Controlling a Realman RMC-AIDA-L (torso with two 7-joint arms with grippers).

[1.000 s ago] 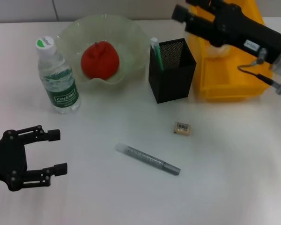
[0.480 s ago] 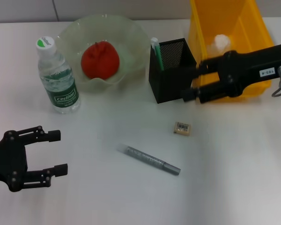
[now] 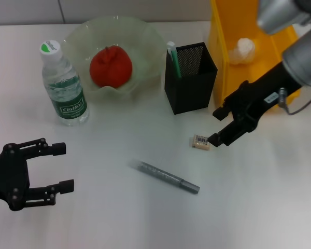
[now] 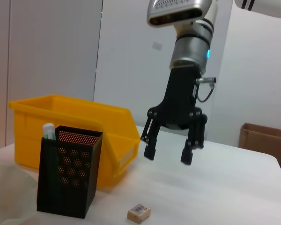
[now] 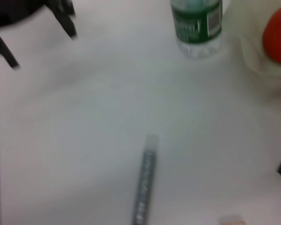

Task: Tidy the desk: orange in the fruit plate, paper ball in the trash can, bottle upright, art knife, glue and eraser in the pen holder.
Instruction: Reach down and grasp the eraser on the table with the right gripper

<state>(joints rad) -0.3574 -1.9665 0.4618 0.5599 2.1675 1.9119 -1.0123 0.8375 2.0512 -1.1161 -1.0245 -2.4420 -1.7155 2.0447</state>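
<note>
My right gripper hangs open just right of the small tan eraser, a little above the table; the left wrist view shows the right gripper above the eraser. The grey art knife lies flat in the middle. An orange sits in the pale green fruit plate. The bottle stands upright. A green-capped glue stick stands in the black mesh pen holder. The paper ball lies in the yellow trash can. My left gripper rests open at the near left.
The pen holder stands between the plate and the yellow bin, just behind the eraser. In the right wrist view the art knife lies on bare table, with the bottle and the orange beyond it.
My right arm has swung from over the yellow bin down past the pen holder to the table beside the eraser. The left arm has not moved.
</note>
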